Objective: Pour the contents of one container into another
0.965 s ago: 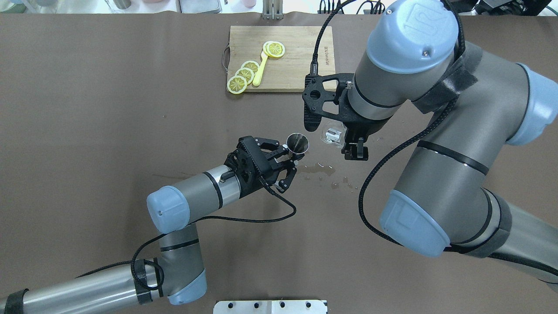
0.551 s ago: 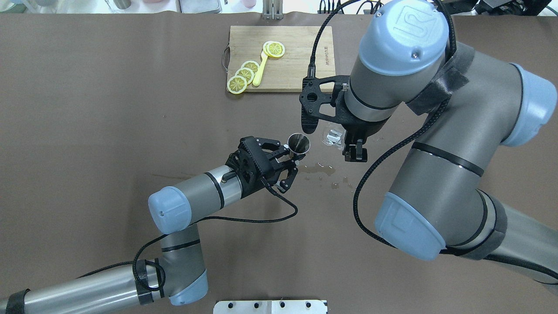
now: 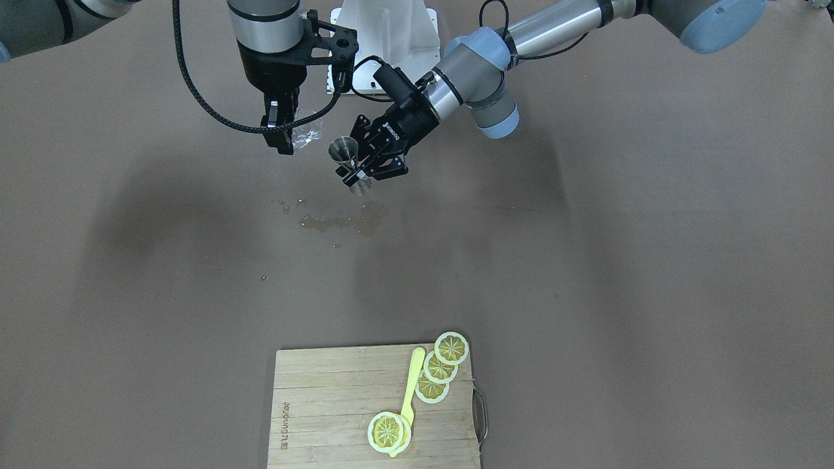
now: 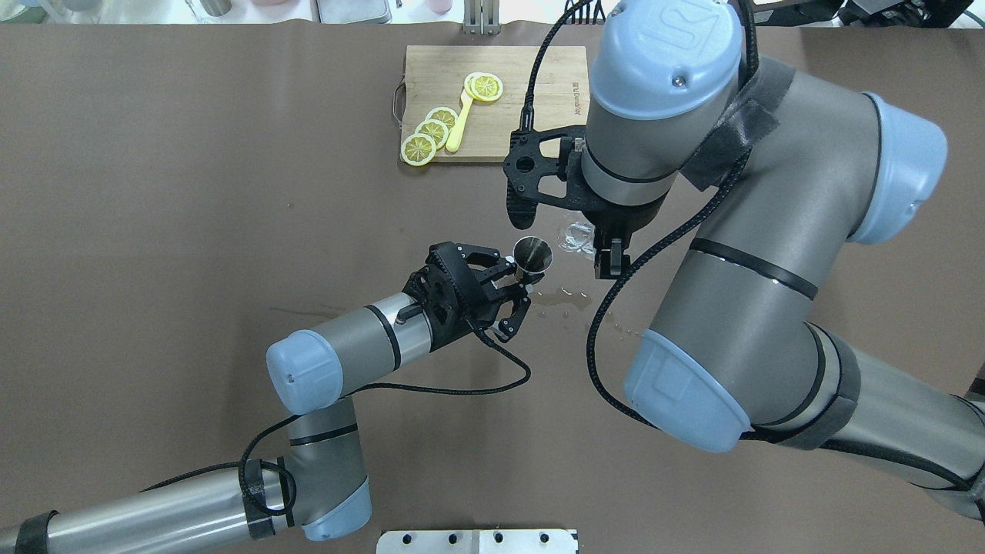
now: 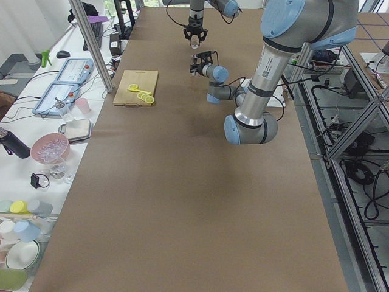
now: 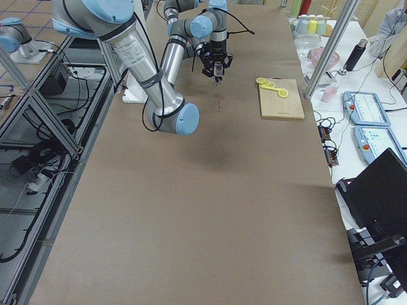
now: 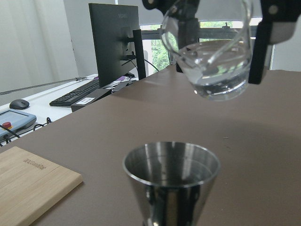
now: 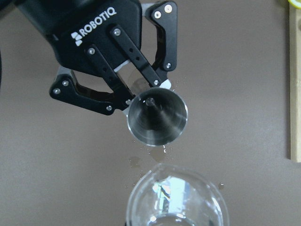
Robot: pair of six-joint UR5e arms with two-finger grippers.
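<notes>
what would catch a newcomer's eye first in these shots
The two arms meet mid-table: the right gripper holds a glass cup of clear liquid raised just above and beside the steel jigger, which the left gripper grips. Beneath them a wet spill darkens the table. Bright lemon slices sit on a cutting board at the far edge.

I'm looking down a long table (image 5: pixel 182 201) covered in brown sheeting. A white bench (image 7: pixel 42 110) is running alongside it, carrying a dark monitor (image 7: pixel 115 40) and a keyboard (image 7: pixel 77 93). Daylight is coming in through a window (image 7: pixel 153 52) behind them, with green foliage showing outside. An aluminium post (image 5: pixel 91 42) is rising at the table's edge, and cables (image 5: pixel 364 176) are lying across the floor (image 6: pixel 44 210).
</notes>
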